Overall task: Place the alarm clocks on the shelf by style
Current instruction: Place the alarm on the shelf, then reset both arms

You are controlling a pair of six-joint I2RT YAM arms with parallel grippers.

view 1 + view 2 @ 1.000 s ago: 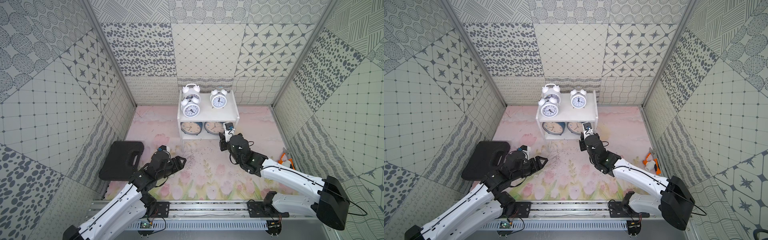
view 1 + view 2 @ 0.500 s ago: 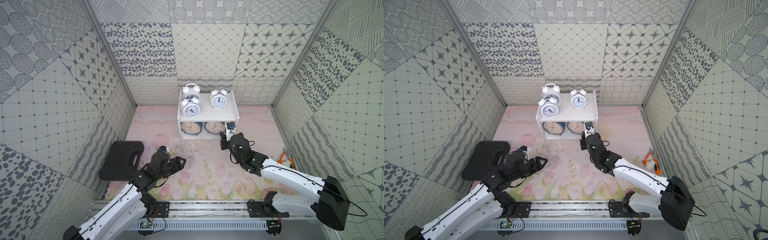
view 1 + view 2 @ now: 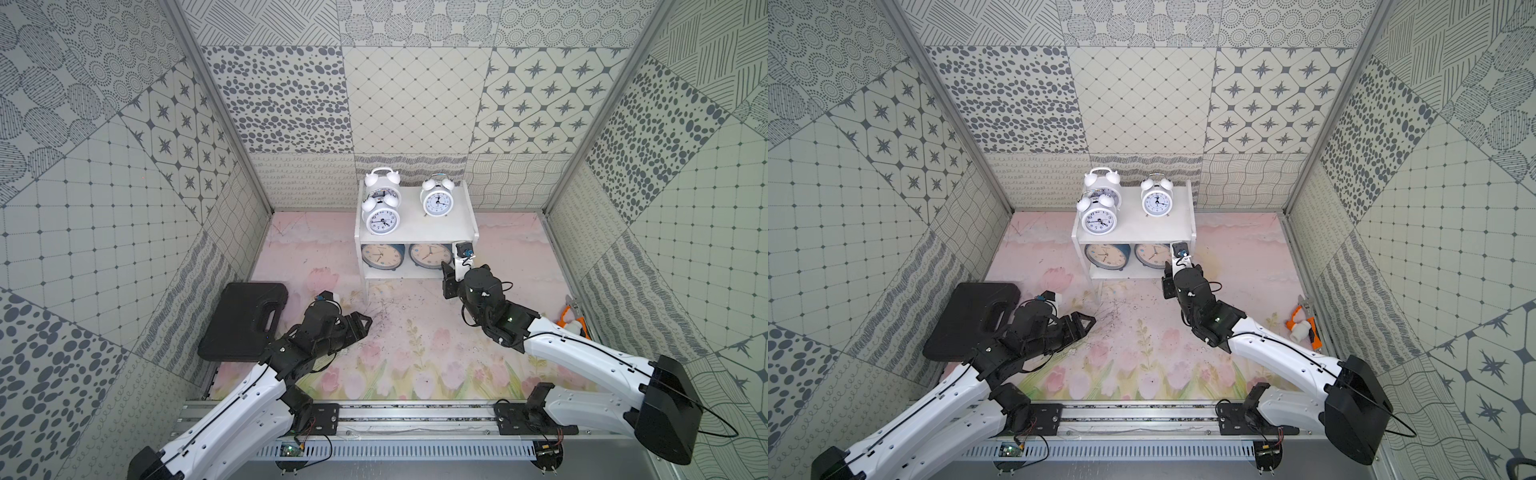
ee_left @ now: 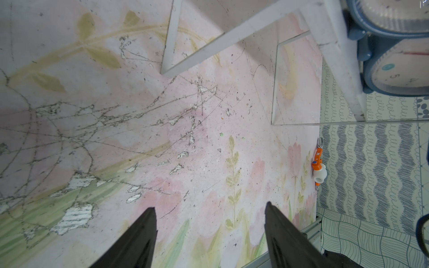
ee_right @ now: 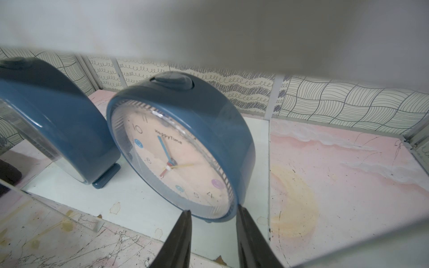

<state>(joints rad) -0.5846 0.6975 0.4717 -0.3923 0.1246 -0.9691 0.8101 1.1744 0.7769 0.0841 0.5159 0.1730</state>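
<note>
The right gripper (image 5: 213, 210) reached into the low part of the shelf (image 3: 457, 210). Its jaws were a little apart. One sat on the face side and one on the back side of the bottom edge of the right blue clock (image 5: 176, 153). I could not tell if they were pinching the clock or just sitting loose beside it. That clock stood upright on the low board, just beside the left blue clock (image 5: 58, 120).

The left gripper (image 4: 209, 206) hung over the flowery surface (image 4: 162, 139), near the shelf's near left leg. Its jaws were wide apart and let go, with nothing between them.

The face of the right blue clock had the word "HappyTime" on it. The numbers 10, 11, 8, 5 and 4 could be read too. Only the right wrist view showed that word.

The top views showed the top board of the shelf. Three white bell clocks stood there. The front white clock (image 3: 380, 218) was at the left, and the back white clock (image 3: 382, 187) was right behind it. The right white clock (image 3: 436, 201) stood apart from those two.

The top views also showed a black case (image 3: 245, 320) lying by the left wall. An orange and white tool (image 3: 573, 322) lay by the right wall, and the left wrist view showed it too.
</note>
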